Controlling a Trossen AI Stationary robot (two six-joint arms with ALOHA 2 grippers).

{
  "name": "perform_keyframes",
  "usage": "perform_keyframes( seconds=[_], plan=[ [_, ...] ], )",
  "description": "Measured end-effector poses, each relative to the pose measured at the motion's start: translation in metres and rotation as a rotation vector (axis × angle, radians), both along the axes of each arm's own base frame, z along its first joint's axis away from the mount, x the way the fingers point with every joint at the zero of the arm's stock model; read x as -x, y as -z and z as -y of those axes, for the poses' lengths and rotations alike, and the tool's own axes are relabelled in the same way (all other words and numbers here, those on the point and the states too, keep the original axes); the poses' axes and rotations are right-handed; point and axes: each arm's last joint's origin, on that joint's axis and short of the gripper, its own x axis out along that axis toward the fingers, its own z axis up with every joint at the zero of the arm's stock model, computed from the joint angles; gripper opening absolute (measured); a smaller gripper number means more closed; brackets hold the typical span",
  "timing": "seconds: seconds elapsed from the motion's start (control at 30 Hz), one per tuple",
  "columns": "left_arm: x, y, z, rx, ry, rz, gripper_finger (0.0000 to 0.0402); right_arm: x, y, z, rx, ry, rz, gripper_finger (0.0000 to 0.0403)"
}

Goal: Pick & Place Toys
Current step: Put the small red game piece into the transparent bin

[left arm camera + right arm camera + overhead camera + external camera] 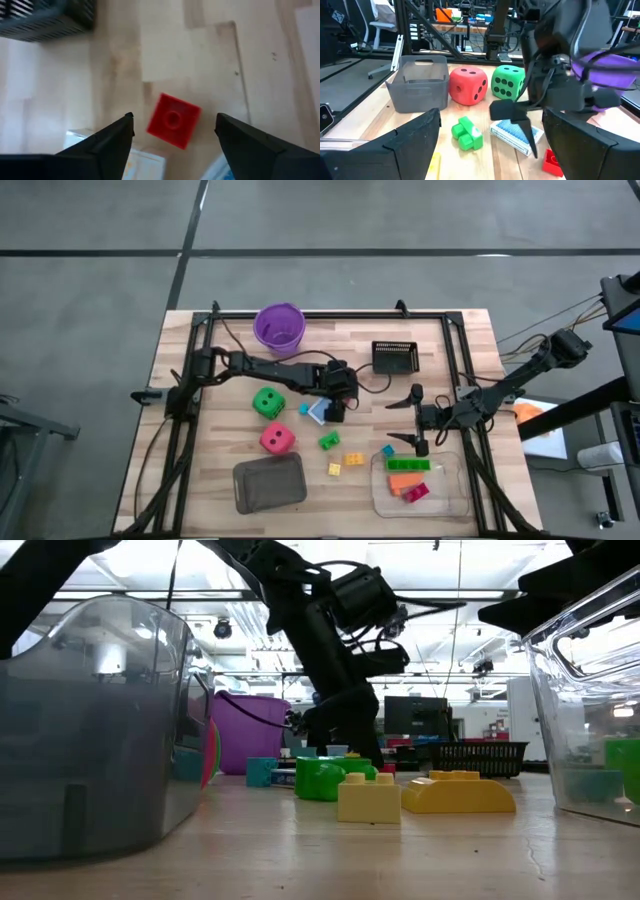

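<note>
Left gripper [175,131]: over mid-bench, fingers apart, nothing between them; directly below the gap lies a small red brick [173,120] flat on the wood.
Beside left gripper: a blue-patterned picture card [516,133] lies on the bench next to the red brick, with a small blue brick [303,409] just beyond the card.
Green die [267,402]: on the bench near the left gripper, on the side of the left arm's base, black dots showing.
Red die [276,439]: just beside the green die, nearer the grey tray [268,484]; apart from both grippers.
Loose bricks: a green brick [329,442] and two yellow bricks [354,459] lie on the open bench between the grey tray and the clear tray [458,498].
Right gripper [419,442]: raised well above the rim of the clear tray, toward its far side, fingers spread wide, holding nothing.
Clear tray contents: a green brick, an orange brick [405,480] and red-pink pieces lie inside; a small blue brick sits at its rim.
Purple cup [279,327]: at the far edge of the bench, well apart from the toys.
Black basket [395,357]: near the far edge, beside the cup's side of the right arm.
</note>
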Motion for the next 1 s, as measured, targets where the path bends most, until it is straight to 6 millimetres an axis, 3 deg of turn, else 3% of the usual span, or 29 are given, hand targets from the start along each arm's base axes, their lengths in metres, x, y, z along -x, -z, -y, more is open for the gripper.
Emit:
perform_keyframes(
  seconds=[0.4, 0.77, 1.0],
  plan=[
    [0.003, 0.003, 0.004, 0.088, 0.039, -0.039, 0.0251, 0.000, 0.000, 0.000, 0.000, 0.001, 0.000, 0.0346],
    [0.005, 0.004, 0.037, 0.166, 0.117, -0.077, 0.0251, 0.000, 0.000, 0.000, 0.000, 0.001, 0.000, 0.0346],
    [0.000, -0.008, 0.065, 0.171, 0.177, -0.052, 0.0251, 0.000, 0.000, 0.000, 0.000, 0.001, 0.000, 0.0346]
  ],
)
